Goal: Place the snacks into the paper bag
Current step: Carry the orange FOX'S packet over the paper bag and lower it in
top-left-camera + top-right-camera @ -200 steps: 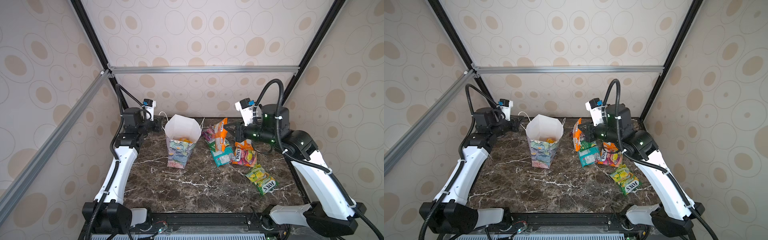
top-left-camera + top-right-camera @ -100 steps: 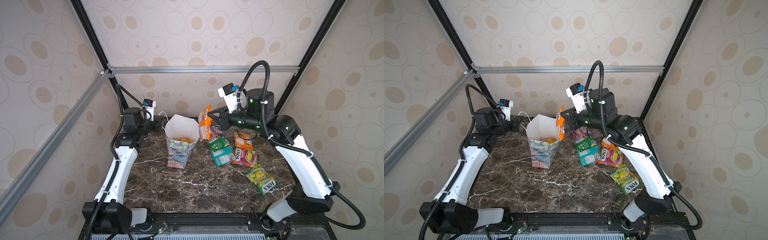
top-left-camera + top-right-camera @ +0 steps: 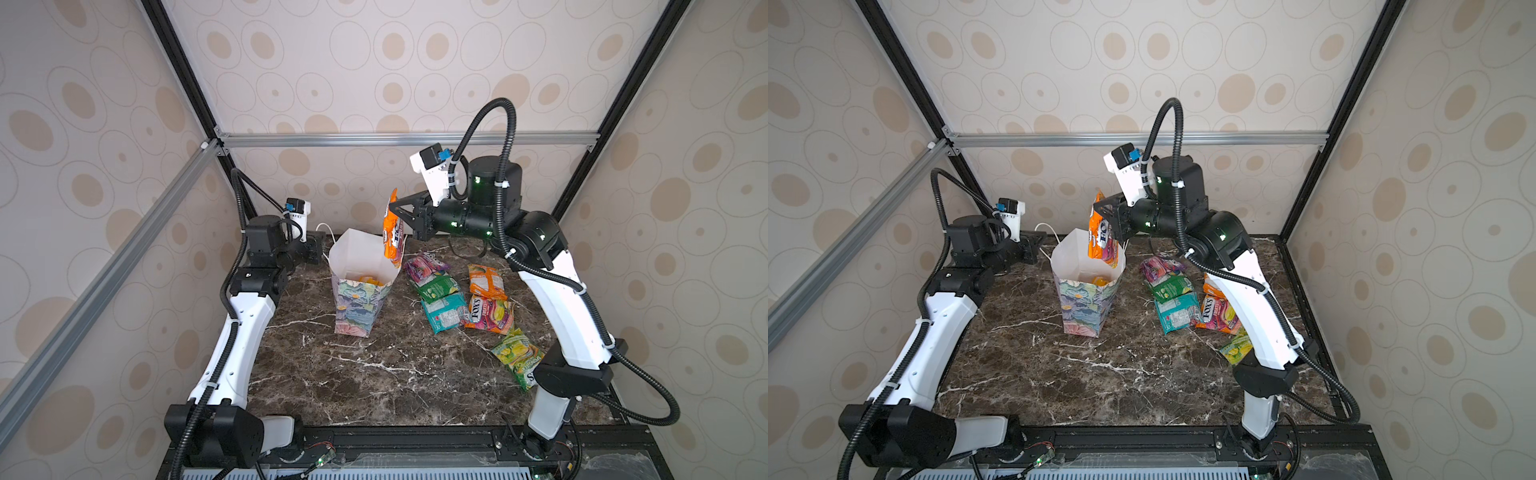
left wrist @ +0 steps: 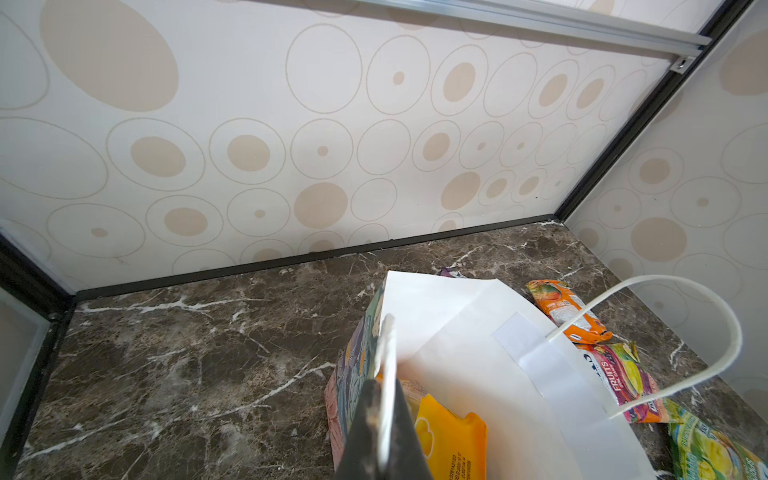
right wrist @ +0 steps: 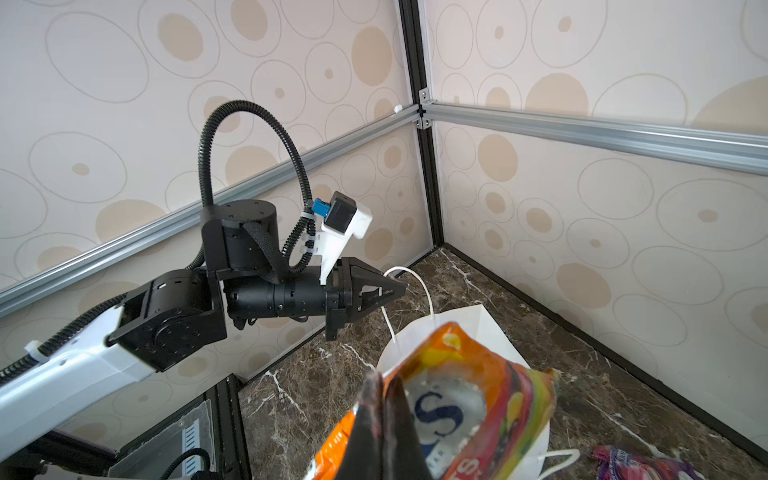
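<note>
The paper bag (image 3: 357, 307) (image 3: 1086, 307) stands upright and open at mid-table, with a yellow packet (image 4: 449, 440) lying inside. My left gripper (image 3: 321, 249) (image 4: 384, 386) is shut on the bag's white cord handle (image 5: 409, 276) at the far-left rim. My right gripper (image 3: 395, 203) (image 5: 384, 382) is shut on the top edge of an orange FOX'S packet (image 3: 392, 239) (image 3: 1100, 241), which hangs over the bag's right rim. Right of the bag several snacks lie on the table: purple (image 3: 424, 266), green (image 3: 438, 287), teal (image 3: 444, 311), orange (image 3: 486, 282), pink FOX'S (image 3: 490, 316) and yellow-green (image 3: 517, 357).
The dark marble table (image 3: 374, 374) is closed in by patterned walls on three sides with black frame posts. The right arm's white link (image 3: 569, 316) reaches over the snack pile. The bag's other cord handle (image 4: 706, 332) loops free toward the snacks.
The right gripper has risen from the snack pile with the orange FOX'S packet and carried it left to the bag's mouth. The left arm and the bag have stayed put.
</note>
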`<state>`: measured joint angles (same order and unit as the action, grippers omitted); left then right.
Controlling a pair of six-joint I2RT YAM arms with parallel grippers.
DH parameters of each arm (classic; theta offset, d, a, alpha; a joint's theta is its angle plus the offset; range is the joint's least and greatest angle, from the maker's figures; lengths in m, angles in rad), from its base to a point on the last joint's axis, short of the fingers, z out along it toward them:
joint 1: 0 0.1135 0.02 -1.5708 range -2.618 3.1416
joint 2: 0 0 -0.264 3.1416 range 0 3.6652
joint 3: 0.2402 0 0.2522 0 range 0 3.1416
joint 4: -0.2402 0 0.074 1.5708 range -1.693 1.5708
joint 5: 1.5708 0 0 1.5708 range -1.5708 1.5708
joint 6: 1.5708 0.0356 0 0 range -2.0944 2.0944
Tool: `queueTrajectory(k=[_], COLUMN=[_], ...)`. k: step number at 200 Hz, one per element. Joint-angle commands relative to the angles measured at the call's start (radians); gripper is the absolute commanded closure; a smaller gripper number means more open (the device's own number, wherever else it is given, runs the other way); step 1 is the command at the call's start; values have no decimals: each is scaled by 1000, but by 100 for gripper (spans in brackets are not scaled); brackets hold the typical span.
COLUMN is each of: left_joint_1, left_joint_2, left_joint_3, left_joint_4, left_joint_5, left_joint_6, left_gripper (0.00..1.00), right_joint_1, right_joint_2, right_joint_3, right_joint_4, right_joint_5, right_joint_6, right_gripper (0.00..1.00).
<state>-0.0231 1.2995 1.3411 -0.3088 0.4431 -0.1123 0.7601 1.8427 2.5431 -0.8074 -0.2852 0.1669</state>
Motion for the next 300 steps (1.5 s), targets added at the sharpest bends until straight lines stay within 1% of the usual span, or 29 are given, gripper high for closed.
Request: queueTrajectory(k=[1,23,48,87,128,153,189,241,271,287,300], left_joint_1=[7,7,7,7,6,7,7,6,6,8,8], left_joint_2=[7,9,9,7,5,7,9,12,18,18,16], left_joint_3=[43,47,46,47,50,50,55,56,58,59,59], left_joint_4=[-18,-21,-19,-22,-27,-31,-39,-57,-65,-66,-66], left_joint_5=[-43,-46,-30,-34,-35,-52,-67,-123,-147,-141,-137], left_joint_6=[34,37,34,37,37,33,38,66,81,80,80], left_gripper=[100,100,100,100,100,100,100,100,100,99,99], right_joint_1=[8,13,19,20,24,25,25,30,55,70,83], right_joint_2=[46,93,154,201,260,283,336,389,415,421,421], right_joint_3=[42,62,103,105,101,89,96,92,91,91,90], right_joint_4=[66,80,70,88,84,93,141,165,154,131,108], right_joint_5=[-28,-66,-60,-36,-64,-51,-103,-115,-67,-6,69], right_joint_6=[0,-2,2,19,60,73,114,153,133,113,101], right_gripper=[100,100,100,100,100,100,100,100,100,100,100])
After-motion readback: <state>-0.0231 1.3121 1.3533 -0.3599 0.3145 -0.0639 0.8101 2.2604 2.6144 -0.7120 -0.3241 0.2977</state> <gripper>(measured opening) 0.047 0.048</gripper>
